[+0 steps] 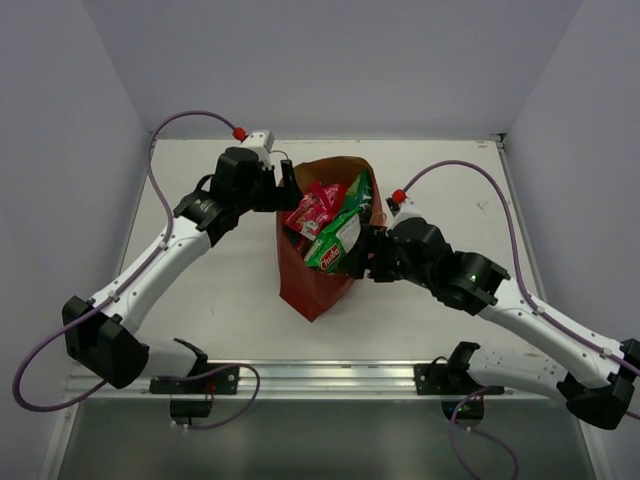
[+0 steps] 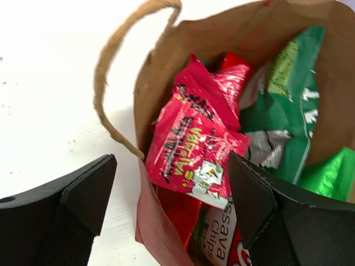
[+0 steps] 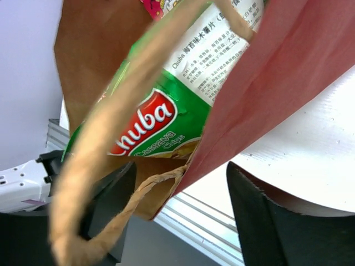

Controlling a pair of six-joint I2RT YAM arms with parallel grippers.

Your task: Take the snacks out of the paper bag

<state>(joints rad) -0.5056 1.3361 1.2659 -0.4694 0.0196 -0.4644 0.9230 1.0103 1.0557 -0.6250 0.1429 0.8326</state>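
While the paper bag (image 1: 312, 290) sits mid-frame on the surface (image 1: 230, 310), mouth toward frame top and snacks inside, the left pincer (image 2: 172, 166) gapes just before the red candy packet (image 2: 194, 149), nearer than the right pincer (image 3: 180, 169), which is unclenched astride the bag wall.

White table (image 1: 240, 300), matte, with a few small specks on the top in the wrist views. Plain pale grey-lilac walls box it in on three sides: back wall (image 1: 330, 60), left wall (image 1: 60, 150), right wall (image 1: 590, 120). Aluminium rail (image 1: 330, 378) runs along the near edge. Darker grey surface (image 1: 330, 440) below the rail, can't tell what. Light is even and soft, shadows faint.
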